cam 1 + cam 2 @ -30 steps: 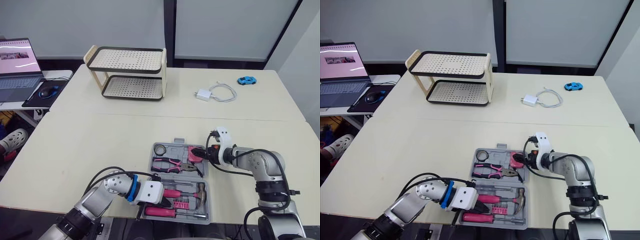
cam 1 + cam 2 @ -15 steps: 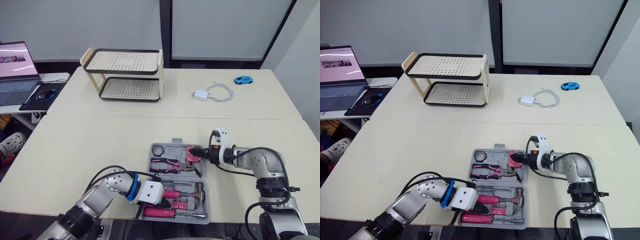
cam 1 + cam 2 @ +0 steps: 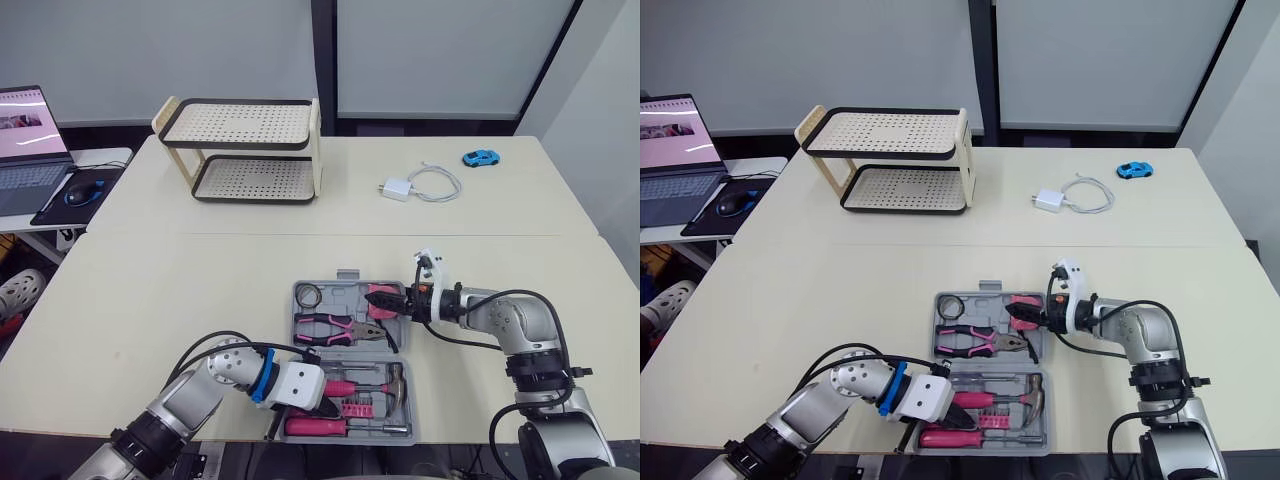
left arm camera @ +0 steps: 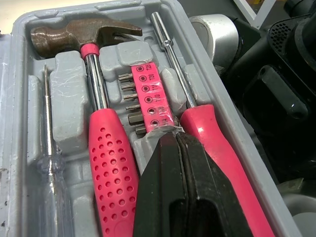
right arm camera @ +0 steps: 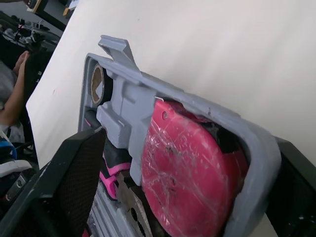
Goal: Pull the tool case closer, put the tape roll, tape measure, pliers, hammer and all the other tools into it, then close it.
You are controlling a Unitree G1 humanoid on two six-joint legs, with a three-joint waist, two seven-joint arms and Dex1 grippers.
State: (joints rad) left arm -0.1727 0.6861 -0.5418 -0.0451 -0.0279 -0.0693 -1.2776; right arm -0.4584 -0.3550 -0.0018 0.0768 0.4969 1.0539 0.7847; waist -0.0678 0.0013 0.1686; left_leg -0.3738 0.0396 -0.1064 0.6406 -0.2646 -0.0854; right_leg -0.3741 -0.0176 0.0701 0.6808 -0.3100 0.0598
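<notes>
Right wrist view: hand (image 5: 195, 143) astride case (image 5: 123, 101)

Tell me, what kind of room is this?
Likely an office or lab workroom: plain pale tables pushed together, an open laptop with a mouse on a side desk, and a charger lying about.

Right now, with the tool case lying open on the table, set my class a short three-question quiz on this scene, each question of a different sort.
1. True or false: the hammer already lies in the tool case.
2. Which tool sits with the pliers in the half of the case farther from the robot? A. hammer B. tape measure C. saw
3. Fill in: the left claw is ___ (open or shut).

Key: 1 true; 2 B; 3 shut.
</notes>
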